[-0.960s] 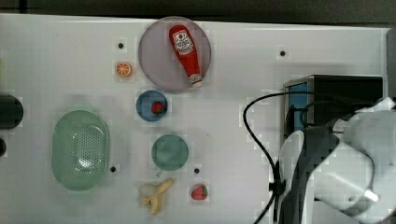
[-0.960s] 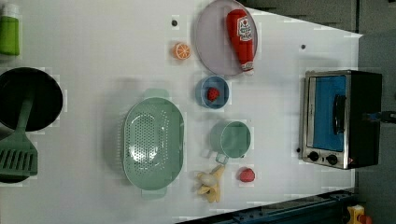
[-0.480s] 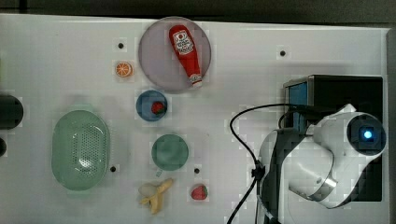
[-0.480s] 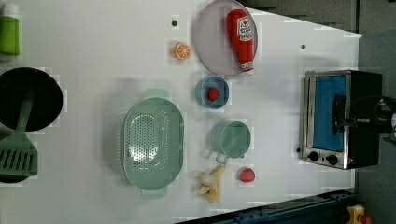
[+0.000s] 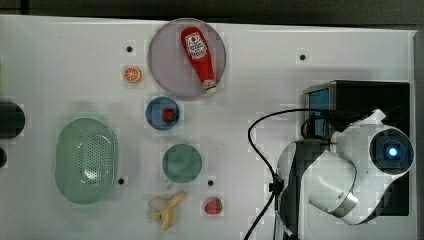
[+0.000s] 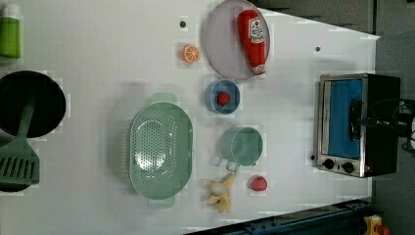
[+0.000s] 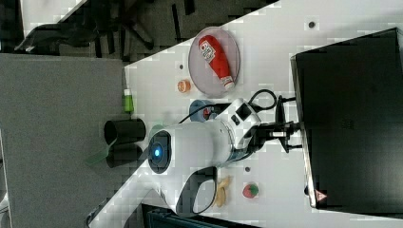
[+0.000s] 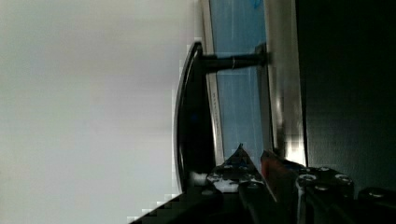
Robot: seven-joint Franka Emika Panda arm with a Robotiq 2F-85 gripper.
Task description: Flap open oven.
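The oven (image 6: pixel 342 122) stands at the left view's right, its blue glass door flat against the silver frame. Its black top (image 5: pixel 370 100) is partly under my arm in the top view. My gripper (image 6: pixel 364 120) hangs at the bar handle (image 6: pixel 353 117). In the wrist view the dark handle (image 8: pixel 187 116) runs beside the blue glass (image 8: pixel 233 70). My gripper (image 8: pixel 252 158) has its fingers a narrow way apart, just behind the handle, with nothing between them. In the right view the gripper (image 7: pixel 291 129) touches the front edge of the oven (image 7: pixel 351 118).
A ketchup bottle (image 5: pixel 199 54) lies on a grey plate (image 5: pixel 165 75). An orange slice (image 5: pixel 132 74), a blue bowl (image 5: pixel 156 112), a green cup (image 5: pixel 182 162), a green colander (image 5: pixel 86 160), a banana (image 5: pixel 167 209) and a strawberry (image 5: pixel 213 205) dot the white table. A black cable (image 5: pixel 260 130) loops beside the arm.
The arm has come down at the oven. In the left view the gripper has come in from the right edge to the handle. The door has stayed against the frame.
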